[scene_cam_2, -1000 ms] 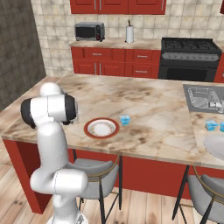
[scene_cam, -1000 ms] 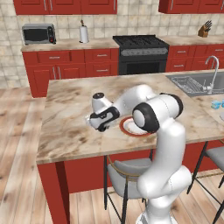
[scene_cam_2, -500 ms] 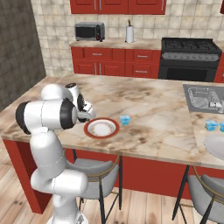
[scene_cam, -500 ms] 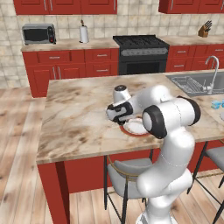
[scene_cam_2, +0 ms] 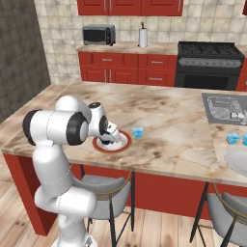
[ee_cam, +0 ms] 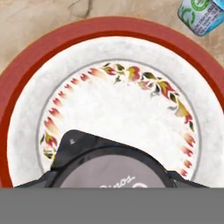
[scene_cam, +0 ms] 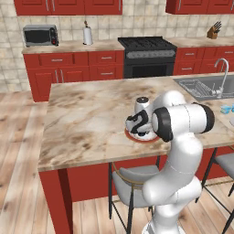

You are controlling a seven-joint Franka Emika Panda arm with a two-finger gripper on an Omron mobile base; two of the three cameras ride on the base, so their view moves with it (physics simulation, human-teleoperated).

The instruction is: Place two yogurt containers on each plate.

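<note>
The white plate with the broad red rim lies just below my hand, its flowered centre partly hidden by the dark container. My gripper is shut on the dark yogurt container, whose paler grey top sits low over the plate's near part. A light blue yogurt container stands on the counter just off the plate's rim. From the base, the gripper hangs over this plate, with the light blue cup to its right. The pale plate lies far right, two light blue cups behind it.
The marble island counter stretches left of the plate. A sink with a dish rack is at the back right. Stools stand under the counter's near edge.
The arm has swung from the left of the counter to the right and come down over the red-rimmed plate, carrying the dark container.
</note>
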